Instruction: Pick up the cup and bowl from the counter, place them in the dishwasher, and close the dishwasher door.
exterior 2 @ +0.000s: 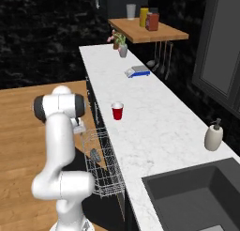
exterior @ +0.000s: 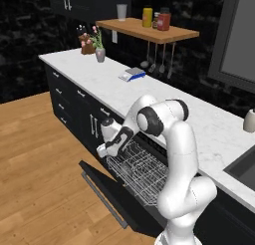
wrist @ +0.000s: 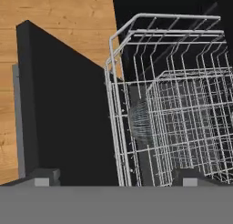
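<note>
Jaws [wrist: 113, 180] spread wide, nothing between them; the two dark tips stand far apart at the bottom of the hand view. In the left base view the jaws [exterior: 103, 150] hang over the far left corner of the pulled-out rack [exterior: 142, 172].

Bowl [wrist: 142, 120]: inside the rack [wrist: 182, 104], straight ahead of the jaws and a little toward the right tip, standing on edge among the white wires, clear of both tips. From the right base view it shows as a small grey shape [exterior 2: 95, 155] low in the rack [exterior 2: 104, 164], below the hand.

Dishwasher door [wrist: 68, 114]: partway open, flat black panel ahead of the left tip, silver bar handle [wrist: 18, 123] along its far left edge. Left base view: door [exterior: 107, 189] slants up from its hinge, out over the wood floor [exterior: 35, 159].

Cup [exterior 2: 117, 111]: upright on the table [exterior 2: 154, 117], well apart from the jaws, above and beyond the rack, near the table's front edge.

Also on the table: a soap dispenser [exterior 2: 213, 136] beside the sink [exterior 2: 197, 197], a small scale [exterior 2: 138, 72], a vase with flowers [exterior 2: 122, 46].
</note>
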Controlling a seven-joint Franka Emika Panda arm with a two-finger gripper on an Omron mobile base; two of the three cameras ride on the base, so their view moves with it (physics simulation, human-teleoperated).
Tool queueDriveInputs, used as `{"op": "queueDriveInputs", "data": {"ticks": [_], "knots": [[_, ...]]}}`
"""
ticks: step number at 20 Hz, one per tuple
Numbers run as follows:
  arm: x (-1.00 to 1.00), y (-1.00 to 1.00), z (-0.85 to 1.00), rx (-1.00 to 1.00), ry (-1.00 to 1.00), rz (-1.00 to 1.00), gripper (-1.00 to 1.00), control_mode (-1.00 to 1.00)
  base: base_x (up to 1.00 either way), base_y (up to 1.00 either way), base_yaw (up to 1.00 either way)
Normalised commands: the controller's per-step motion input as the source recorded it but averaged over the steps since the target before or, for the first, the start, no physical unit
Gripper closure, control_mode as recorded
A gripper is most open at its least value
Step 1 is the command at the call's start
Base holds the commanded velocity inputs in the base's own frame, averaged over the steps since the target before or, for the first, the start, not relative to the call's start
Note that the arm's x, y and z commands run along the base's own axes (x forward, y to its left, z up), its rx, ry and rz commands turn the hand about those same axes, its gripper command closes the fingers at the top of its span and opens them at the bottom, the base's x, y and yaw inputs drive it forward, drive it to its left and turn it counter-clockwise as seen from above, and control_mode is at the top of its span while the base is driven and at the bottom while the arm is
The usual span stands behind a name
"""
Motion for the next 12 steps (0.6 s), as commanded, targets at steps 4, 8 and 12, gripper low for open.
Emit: {"op": "queueDriveInputs", "data": {"ticks": [4, 8, 12], "knots": [[-0.34, -0.13, 1.0, 0.06, -0.18, -0.02, -1.0, -1.0, 0.0, 0.0, 0.0], [-0.07, -0.24, 1.0, 0.04, -0.12, -0.05, -1.0, -1.0, 0.0, 0.0, 0.0], [0.02, -0.27, 1.0, 0.03, -0.06, -0.06, -1.0, -1.0, 0.0, 0.0, 0.0]]}}
